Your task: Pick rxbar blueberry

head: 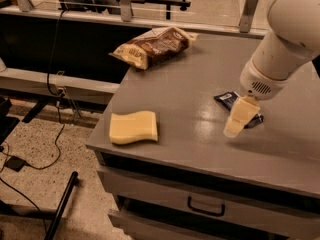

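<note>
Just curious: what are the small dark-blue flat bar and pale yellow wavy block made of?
The dark navy bar, partly behind the cream gripper: probably glossy plastic film, faintly shiny. The pale yellow wavy block: likely matte sponge foam, soft rounded edges.

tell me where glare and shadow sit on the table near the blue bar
Camera view: a soft sheen streaks the grey table image-left of the gripper, which covers part of the rxbar blueberry; the gripper's shadow falls to its image-right, darkening the tabletop.

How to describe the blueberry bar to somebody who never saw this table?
On the grey table, look toward the right, where the gripper partly hides it. The bar lies flat there: small, dark navy, glossy, unlike the yellow sponge and the brown bag.
</note>
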Tool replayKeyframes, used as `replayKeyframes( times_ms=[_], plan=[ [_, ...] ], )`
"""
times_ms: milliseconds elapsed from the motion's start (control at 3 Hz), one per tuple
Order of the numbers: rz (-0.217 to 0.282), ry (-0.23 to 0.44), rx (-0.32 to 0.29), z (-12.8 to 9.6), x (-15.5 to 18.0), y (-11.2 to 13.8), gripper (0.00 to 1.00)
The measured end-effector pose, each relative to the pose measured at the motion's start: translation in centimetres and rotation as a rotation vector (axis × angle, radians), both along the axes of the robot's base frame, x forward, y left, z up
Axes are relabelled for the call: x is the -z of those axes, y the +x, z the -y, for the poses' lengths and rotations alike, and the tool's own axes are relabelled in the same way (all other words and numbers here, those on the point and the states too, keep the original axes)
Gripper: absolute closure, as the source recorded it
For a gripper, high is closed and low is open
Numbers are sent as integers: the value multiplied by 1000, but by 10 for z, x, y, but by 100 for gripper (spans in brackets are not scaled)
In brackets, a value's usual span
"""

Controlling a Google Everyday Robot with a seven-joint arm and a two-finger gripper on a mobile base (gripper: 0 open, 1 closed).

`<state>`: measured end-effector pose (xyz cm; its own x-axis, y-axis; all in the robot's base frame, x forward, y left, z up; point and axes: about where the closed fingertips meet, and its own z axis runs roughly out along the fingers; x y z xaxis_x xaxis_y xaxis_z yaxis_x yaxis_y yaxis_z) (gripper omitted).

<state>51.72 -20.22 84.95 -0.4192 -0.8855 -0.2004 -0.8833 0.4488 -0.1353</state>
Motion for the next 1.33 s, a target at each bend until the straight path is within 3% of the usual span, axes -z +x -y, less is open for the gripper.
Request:
replayKeyframes(
  times_ms=[667, 1000, 1333],
  plan=[
    [-52, 38, 29, 6, 14, 0, 63],
    [-53, 38, 29, 6, 10, 0, 93],
    [-53, 38, 29, 6, 9, 0, 100]
  ],
)
